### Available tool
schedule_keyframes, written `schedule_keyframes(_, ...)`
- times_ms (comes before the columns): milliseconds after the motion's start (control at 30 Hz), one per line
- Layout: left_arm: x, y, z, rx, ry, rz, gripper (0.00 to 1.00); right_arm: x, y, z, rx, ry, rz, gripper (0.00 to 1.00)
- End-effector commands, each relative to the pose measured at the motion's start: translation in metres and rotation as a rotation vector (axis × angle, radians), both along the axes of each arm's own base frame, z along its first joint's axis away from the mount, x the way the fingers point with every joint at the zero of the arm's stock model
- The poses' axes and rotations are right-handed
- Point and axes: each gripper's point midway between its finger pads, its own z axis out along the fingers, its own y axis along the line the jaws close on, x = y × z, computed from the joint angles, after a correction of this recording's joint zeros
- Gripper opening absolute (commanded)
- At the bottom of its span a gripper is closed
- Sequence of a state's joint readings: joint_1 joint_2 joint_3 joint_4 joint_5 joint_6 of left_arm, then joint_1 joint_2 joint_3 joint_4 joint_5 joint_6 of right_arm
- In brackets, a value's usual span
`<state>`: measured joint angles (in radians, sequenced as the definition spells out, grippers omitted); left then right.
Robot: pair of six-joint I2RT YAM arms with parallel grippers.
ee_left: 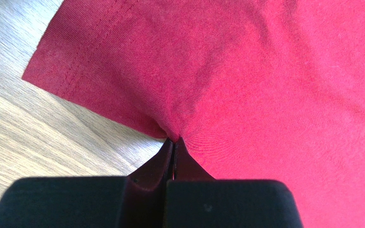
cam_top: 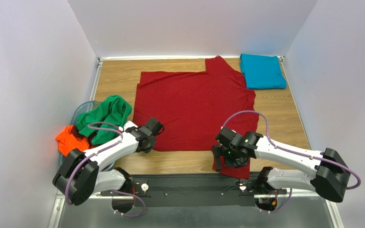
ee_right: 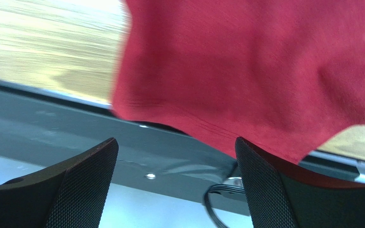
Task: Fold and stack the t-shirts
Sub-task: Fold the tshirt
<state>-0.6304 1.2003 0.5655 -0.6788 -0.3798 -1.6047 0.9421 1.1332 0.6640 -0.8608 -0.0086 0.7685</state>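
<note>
The dark red t-shirt (cam_top: 194, 104) lies spread on the table (cam_top: 284, 123). The left fingers (ee_left: 157, 166) are pressed together, pinching its near-left corner. The right fingers (ee_right: 265, 185) are spread, and the near-right sleeve lies just beyond them, ungripped.

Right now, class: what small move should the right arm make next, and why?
Probably ease the right gripper forward and close it on the near-right corner of the dark red t-shirt: its jaws stand open with the hem just ahead, while the left gripper pinches the near-left edge.
</note>
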Motion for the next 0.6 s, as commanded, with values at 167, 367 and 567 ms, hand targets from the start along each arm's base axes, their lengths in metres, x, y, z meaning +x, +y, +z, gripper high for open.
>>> schedule_keyframes(167, 0.004, 0.012, 0.009, 0.054, -0.035, 0.016, 0.00, -0.014, -0.030, -0.032, -0.147, 0.057, -0.086, 0.90)
schedule_keyframes(367, 0.004, 0.012, 0.006, 0.058, -0.026, 0.010, 0.00, -0.015, -0.035, -0.044, -0.185, 0.065, -0.108, 0.78)
schedule_keyframes(567, 0.005, 0.012, 0.004, 0.061, -0.026, 0.009, 0.00, -0.009, -0.038, -0.049, -0.202, 0.032, -0.175, 0.60)
